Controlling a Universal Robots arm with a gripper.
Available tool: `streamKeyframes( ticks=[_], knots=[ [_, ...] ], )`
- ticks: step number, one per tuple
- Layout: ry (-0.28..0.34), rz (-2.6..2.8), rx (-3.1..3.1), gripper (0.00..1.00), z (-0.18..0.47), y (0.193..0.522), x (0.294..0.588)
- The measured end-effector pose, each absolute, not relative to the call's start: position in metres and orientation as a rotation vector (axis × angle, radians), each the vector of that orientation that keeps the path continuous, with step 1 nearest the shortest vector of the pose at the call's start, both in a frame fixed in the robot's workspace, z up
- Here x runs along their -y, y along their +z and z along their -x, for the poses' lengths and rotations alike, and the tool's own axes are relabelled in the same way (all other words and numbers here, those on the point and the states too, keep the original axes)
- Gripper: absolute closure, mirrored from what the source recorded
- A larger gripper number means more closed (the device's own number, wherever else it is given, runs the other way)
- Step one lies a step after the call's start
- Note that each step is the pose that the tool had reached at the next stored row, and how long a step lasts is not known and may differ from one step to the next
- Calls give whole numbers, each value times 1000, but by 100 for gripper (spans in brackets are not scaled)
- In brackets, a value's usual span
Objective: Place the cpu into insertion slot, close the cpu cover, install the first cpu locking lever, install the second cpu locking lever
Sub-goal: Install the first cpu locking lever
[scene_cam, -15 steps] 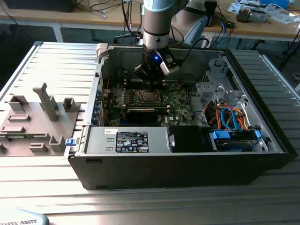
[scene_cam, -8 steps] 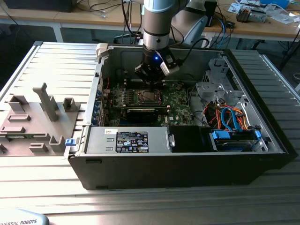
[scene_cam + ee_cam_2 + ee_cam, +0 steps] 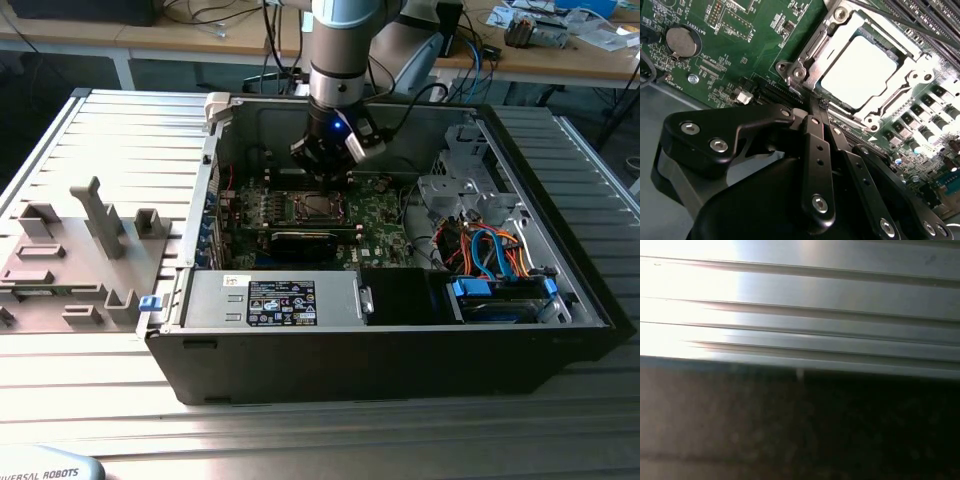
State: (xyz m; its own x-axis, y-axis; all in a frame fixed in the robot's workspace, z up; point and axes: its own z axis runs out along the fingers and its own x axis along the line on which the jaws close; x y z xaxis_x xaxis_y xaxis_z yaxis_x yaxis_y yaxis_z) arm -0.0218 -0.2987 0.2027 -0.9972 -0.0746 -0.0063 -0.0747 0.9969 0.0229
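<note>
The cpu [image 3: 860, 70], a flat silver-grey square, lies in the insertion slot [image 3: 318, 207] on the green board. The cpu cover [image 3: 812, 62], a silvery frame with a square cut-out, lies flat over the chip's edges. A thin lever rod [image 3: 816, 44] runs along one side of that frame. My gripper [image 3: 815, 106] hangs inside the open computer case just above the slot, and its black fingers [image 3: 817, 150] are shut together. The tip rests at the socket's near corner, with nothing seen between the fingers. In the exterior view my gripper [image 3: 325, 168] stands at the slot's far edge.
A long black card [image 3: 305, 240] sits just in front of the slot. Memory slots [image 3: 940, 15] and a coin battery [image 3: 681, 41] flank the socket. The drive cage with coloured cables [image 3: 480, 250] fills the case's right side. Grey fixtures [image 3: 90, 230] stand on the ribbed table [image 3: 840, 315].
</note>
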Motion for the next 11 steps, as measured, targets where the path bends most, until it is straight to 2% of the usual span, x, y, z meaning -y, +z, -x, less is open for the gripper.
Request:
streamKeyframes(
  ticks=[11],
  knots=[
    [36,136,-3133,89,22,208,297]
  ],
)
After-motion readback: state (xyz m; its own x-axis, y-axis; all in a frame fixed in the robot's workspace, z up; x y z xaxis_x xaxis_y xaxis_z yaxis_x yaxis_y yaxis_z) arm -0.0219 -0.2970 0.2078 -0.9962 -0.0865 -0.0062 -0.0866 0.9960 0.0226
